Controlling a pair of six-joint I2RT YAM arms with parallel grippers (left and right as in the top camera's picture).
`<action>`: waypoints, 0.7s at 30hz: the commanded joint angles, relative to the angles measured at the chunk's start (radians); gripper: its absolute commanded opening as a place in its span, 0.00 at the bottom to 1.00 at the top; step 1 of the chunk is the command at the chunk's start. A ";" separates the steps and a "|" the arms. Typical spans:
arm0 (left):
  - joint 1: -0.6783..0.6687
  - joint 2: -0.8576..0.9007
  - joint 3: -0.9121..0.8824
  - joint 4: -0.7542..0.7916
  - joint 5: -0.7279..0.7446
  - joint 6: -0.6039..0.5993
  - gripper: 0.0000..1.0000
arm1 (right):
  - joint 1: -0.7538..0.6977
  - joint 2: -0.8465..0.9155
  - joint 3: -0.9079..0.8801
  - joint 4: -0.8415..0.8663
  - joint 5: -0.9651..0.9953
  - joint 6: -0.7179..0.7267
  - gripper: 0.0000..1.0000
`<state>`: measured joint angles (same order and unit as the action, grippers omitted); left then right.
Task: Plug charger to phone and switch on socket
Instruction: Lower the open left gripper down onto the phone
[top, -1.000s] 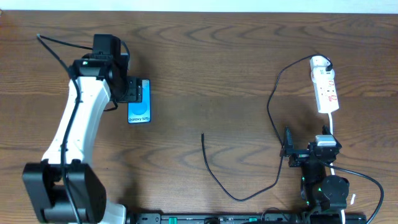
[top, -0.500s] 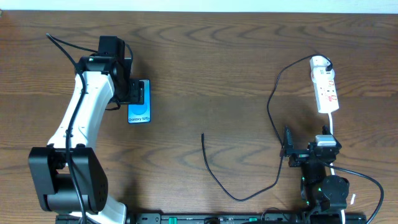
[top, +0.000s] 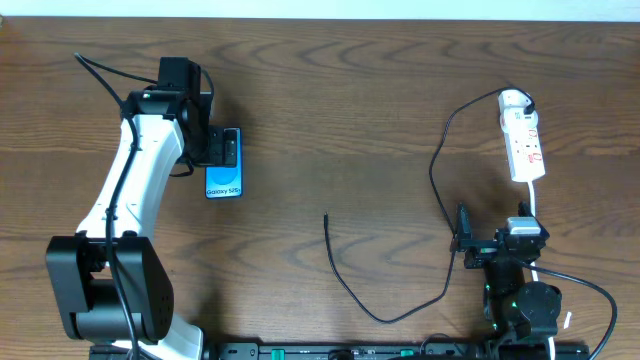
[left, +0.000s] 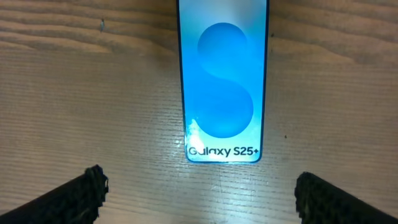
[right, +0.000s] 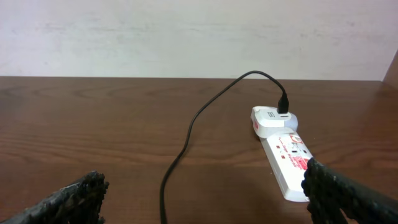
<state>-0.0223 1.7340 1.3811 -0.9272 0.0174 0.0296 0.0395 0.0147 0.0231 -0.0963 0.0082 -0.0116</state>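
Note:
The phone (top: 225, 172) lies flat at the table's left, its blue screen facing up; its Galaxy text shows in the left wrist view (left: 224, 81). My left gripper (top: 210, 147) hangs over the phone's far end, open (left: 202, 196), with nothing between its fingers. The black charger cable (top: 437, 190) runs from the socket's far end down to a loop, and its free tip (top: 326, 215) lies on bare wood mid-table. The white socket strip (top: 523, 138) lies at the right (right: 283, 158). My right gripper (top: 463, 243) stands open (right: 205, 202) short of the socket, with the cable (right: 186, 140) ahead of it.
The socket's white cord (top: 535, 205) runs toward the right arm's base. A pale wall (right: 186, 31) stands behind the table's far edge. Bare brown wood (top: 340, 110) lies between phone and cable.
A second ago the left arm's rear links shifted up and right a little, then held still. Its jaws stand wider now. Phone, cable, socket and right arm have not moved.

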 joint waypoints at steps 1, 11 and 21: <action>0.004 0.001 0.024 0.007 -0.003 -0.021 0.99 | 0.004 -0.008 -0.007 -0.001 0.008 -0.012 0.99; 0.004 0.006 0.076 -0.075 -0.003 -0.029 0.99 | 0.004 -0.008 -0.007 -0.001 0.008 -0.012 0.99; 0.003 0.012 0.207 -0.143 0.001 -0.023 0.98 | 0.004 -0.008 -0.007 -0.001 0.008 -0.012 0.99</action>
<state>-0.0223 1.7340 1.5642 -1.0588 0.0196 0.0109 0.0395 0.0147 0.0231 -0.0967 0.0082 -0.0116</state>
